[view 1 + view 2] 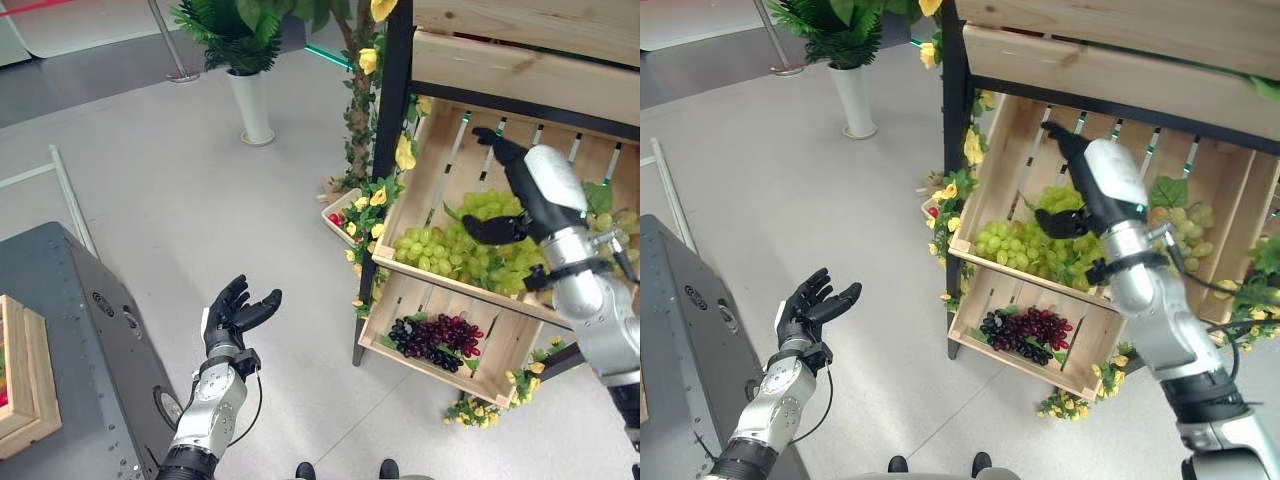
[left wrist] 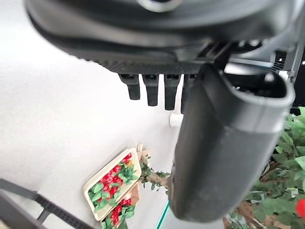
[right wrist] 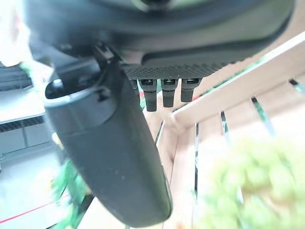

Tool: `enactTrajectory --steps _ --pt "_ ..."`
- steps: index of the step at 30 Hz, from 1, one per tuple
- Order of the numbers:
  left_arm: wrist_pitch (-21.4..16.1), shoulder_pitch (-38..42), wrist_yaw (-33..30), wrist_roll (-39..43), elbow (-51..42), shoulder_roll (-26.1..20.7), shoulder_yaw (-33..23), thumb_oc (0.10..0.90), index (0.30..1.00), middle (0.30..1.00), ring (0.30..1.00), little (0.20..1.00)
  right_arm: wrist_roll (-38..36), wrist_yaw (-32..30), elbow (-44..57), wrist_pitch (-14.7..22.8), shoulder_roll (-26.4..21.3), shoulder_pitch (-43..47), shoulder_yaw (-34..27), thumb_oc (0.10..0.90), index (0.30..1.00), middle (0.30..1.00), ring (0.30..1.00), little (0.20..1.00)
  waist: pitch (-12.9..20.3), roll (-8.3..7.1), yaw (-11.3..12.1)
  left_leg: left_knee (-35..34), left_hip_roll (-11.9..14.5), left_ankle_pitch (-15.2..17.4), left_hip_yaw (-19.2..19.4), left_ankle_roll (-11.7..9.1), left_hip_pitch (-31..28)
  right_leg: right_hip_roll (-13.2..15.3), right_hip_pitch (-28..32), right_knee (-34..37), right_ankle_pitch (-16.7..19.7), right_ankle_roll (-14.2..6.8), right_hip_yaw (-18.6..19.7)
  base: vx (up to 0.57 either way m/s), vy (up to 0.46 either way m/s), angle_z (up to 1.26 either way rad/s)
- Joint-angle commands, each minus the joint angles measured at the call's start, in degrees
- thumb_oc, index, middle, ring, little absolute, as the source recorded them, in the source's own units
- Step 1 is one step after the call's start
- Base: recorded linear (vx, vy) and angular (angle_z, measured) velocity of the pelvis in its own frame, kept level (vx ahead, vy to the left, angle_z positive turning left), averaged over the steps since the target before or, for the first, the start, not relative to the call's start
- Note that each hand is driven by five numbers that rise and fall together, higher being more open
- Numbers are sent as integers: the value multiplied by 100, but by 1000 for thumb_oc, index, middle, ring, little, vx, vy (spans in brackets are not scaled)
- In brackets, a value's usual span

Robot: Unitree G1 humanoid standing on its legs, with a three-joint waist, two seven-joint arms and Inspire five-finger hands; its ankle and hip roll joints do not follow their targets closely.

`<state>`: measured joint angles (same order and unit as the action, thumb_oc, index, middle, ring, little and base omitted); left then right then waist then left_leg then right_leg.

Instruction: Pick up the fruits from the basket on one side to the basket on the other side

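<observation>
A wooden stand holds two slanted crates. The upper crate [image 1: 428, 165] carries green grapes [image 1: 450, 250], and the lower crate [image 1: 500, 352] has dark red grapes [image 1: 435, 336]. My right hand [image 1: 503, 150] hovers just above the green grapes with its fingers straight and its thumb [image 3: 109, 157] spread, open and holding nothing; the grapes [image 3: 248, 191] lie past it. My left hand [image 1: 235, 312] is raised over the floor to the left of the stand, palm facing inward, open and empty. A wooden basket [image 1: 25, 372] sits on the grey cabinet [image 1: 90, 330] at the far left.
A small tray of red fruit [image 2: 112, 183] rests on the floor by the stand's black post [image 1: 385, 160]. Yellow flowers and leaves wrap the post. A potted plant in a white vase [image 1: 250, 105] stands further back on the grey floor.
</observation>
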<state>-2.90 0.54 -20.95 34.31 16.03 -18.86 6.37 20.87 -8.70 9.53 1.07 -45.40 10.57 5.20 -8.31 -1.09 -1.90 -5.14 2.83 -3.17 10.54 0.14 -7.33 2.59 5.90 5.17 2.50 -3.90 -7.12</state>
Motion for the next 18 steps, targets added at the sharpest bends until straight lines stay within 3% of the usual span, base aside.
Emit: enactTrajectory --steps 1,11,16,18 --pt "-590 232 -25 -256 -56 -139 -88 800 900 900 900 900 386 -773 458 709 110 29 -686 800 900 900 900 900 375 -46 -32 14 -283 736 -150 207 -268 -13 210 -17 -166 35 62 12 1 -15" --pt "-735 -169 -15 -309 131 29 -210 800 900 900 900 900 113 -812 897 1635 787 -949 -603 800 900 900 900 900 342 9 -148 14 -275 744 -24 222 -300 -15 186 -17 -137 8 129 6 -1 -5" --pt "-1009 -196 -119 -477 327 133 -110 800 900 900 900 900 -2 -636 1179 2228 1083 -1079 -184 800 900 900 900 900 313 28 -175 14 -290 741 -6 239 -271 -13 140 -17 -118 0 156 -2 -5 -11" --pt "-1038 -174 -188 -544 385 154 -63 800 900 900 900 900 32 -620 1214 2289 1135 -1072 -41 800 900 900 900 900 309 30 -172 14 -298 745 -8 246 -259 -10 130 -17 -119 -1 155 0 0 0"
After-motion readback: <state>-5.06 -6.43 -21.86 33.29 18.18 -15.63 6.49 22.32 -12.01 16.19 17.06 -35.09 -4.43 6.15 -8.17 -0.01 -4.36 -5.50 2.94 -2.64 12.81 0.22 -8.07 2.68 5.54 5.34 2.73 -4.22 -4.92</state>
